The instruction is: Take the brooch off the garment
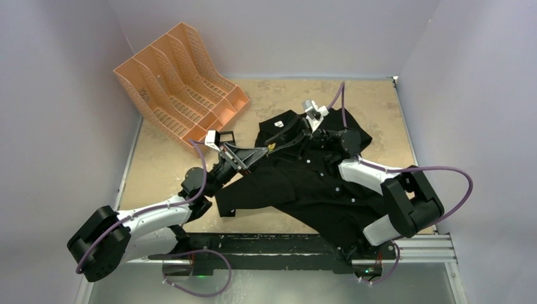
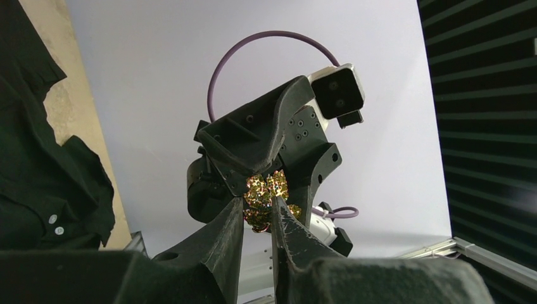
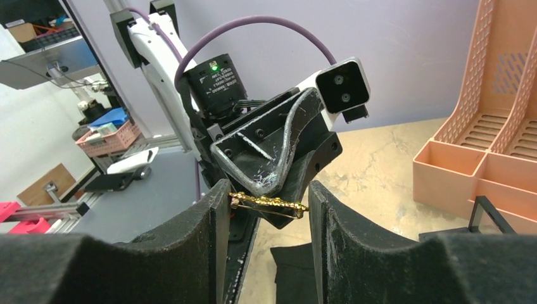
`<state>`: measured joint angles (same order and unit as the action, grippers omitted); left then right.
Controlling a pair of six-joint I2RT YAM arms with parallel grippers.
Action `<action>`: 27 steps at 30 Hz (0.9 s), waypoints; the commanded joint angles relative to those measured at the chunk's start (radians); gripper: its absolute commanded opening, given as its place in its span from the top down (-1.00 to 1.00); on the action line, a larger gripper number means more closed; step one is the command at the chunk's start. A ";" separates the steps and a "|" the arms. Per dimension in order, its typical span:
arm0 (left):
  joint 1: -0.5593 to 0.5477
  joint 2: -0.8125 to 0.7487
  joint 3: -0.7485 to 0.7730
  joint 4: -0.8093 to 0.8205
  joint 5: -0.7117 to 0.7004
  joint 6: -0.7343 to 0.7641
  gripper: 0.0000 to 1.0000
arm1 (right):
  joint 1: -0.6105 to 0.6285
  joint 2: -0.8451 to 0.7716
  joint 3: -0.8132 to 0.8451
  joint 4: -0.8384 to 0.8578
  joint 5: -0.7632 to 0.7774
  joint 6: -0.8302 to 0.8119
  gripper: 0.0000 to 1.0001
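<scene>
Gold brooch [image 3: 266,202]: leaf-like pin, held up above the worktop [image 1: 361,101]. It lies across between the two fingers of the right end effector [image 3: 268,190]. In the top view it is only a small yellow spot over the collar part of the shirt.
Right end effector: grasping the brooch, with one end of the pin against each finger.
Left end effector [image 2: 258,208]: the fingers stand close together on both sides of the brooch's lower part. If they press it or only stand beside it, I cannot tell.
Garment [image 1: 304,187]: black shirt spread on the worktop under both arms and partly covered by them. The left wrist view shows only a sleeve edge and two white buttons [image 2: 56,225].
Pin and cloth: both wrist views show the brooch apart from the fabric; its fastening side is hidden.
Worktop: beige and speckled.
File rack [image 1: 180,82]: orange plastic, far left, cut off by the frame edge in the right wrist view.
</scene>
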<state>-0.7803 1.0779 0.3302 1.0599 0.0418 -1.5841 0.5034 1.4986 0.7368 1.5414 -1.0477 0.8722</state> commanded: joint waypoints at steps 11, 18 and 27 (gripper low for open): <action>-0.005 -0.035 -0.033 0.217 -0.030 -0.087 1.00 | -0.003 0.064 0.009 0.499 -0.107 0.038 0.09; -0.005 -0.036 -0.063 0.280 -0.040 -0.139 1.00 | -0.004 0.054 0.010 0.499 -0.158 -0.001 0.09; -0.005 -0.056 -0.077 0.264 -0.065 -0.156 1.00 | -0.015 0.058 0.022 0.494 -0.246 -0.033 -0.08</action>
<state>-0.7860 1.0763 0.2455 1.1393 0.0135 -1.6970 0.5030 1.5517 0.7383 1.5631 -1.1893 0.8703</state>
